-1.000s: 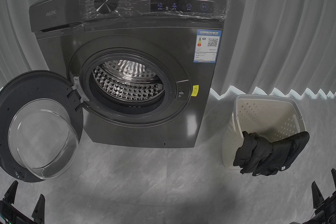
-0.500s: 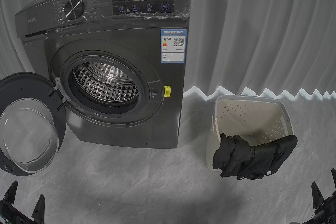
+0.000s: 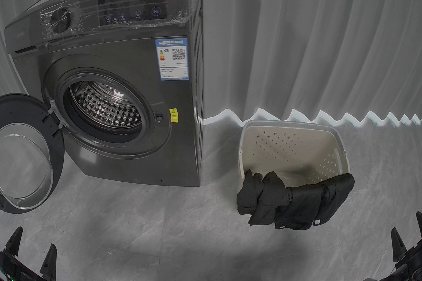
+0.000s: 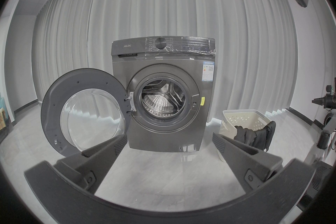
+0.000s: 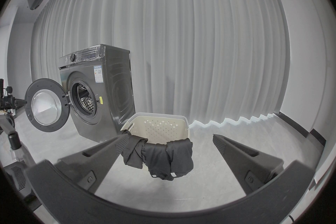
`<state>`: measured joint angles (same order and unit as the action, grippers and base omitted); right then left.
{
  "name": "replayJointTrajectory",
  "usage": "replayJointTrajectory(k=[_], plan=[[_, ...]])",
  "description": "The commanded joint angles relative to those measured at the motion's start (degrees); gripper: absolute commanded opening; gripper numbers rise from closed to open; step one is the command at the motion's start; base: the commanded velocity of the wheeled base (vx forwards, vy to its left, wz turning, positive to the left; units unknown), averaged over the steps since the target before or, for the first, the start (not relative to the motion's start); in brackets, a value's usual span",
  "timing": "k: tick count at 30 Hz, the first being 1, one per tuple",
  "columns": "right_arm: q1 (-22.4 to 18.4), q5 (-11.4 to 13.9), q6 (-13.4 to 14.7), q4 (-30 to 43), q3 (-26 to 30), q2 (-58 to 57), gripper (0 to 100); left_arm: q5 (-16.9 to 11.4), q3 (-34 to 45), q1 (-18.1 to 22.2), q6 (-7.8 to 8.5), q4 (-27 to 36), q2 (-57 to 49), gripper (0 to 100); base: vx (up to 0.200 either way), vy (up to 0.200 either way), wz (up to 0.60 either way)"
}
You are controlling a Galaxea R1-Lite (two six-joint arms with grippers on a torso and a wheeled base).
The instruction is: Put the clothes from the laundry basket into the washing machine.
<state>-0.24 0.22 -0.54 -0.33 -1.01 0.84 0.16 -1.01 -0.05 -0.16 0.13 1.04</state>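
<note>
**Both pincers wide open and empty; black clothes hang over the basket's near rim**

Nearest, high over the near edge of the floor [image 3: 154,229], the left gripper [image 4: 168,137] has its two dark fingers spread wide with nothing between them. The right gripper [image 5: 169,136], high over the near right corner of the floor, is just as wide open and also holds nothing. Both are well apart from the laundry.

Farther out on the grey tiles stands the cream laundry basket [image 3: 290,123], upright, towards the floor's far edge. The black clothes [image 3: 294,203] lie in a bunch across its near rim. Much of the fabric hangs down the outside of the near wall and the rest falls inside.

To the left of the basket, with a strip of bare floor between them, is the washing machine [image 3: 132,49]. Its round door [image 3: 17,104] is swung fully open on the left-hand hinge. The perforated steel drum [image 3: 105,106] shows through the opening.

Behind both, along the far edge of the floor, hangs a pale pleated curtain [image 3: 307,31].
</note>
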Motion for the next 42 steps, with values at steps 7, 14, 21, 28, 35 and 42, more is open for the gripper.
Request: replayJointTrajectory(k=[7,14,21,28,35,42], plan=[[-0.02,-0.04,0.27,-0.29,1.01,-0.84,100,0.02,1.01,-0.04,-0.02,-0.05,-1.04,100,0.000,-0.200,0.00],[0.33,0.66,1.06,-0.11,-10.50,-0.49,100,-0.07,1.01,-0.04,0.07,-0.05,-1.04,100,0.000,-0.086,0.00],[4.46,10.33,0.89,10.26,-13.14,14.19,100,-0.07,1.01,0.05,0.07,-0.05,-1.04,100,0.000,0.000,0.00],[6.57,14.46,-1.40,-1.69,-12.00,36.60,100,-0.07,1.01,0.05,0.07,-0.05,-1.04,100,0.000,0.000,0.00],[11.93,14.19,-1.49,-19.97,-9.80,59.89,100,-0.07,1.01,0.05,0.07,-0.05,-1.04,100,0.000,0.000,0.00],[13.43,13.84,-1.40,-29.29,-9.89,73.69,100,0.02,1.01,0.05,-0.02,-0.05,-1.04,100,0.000,-0.114,0.00]])
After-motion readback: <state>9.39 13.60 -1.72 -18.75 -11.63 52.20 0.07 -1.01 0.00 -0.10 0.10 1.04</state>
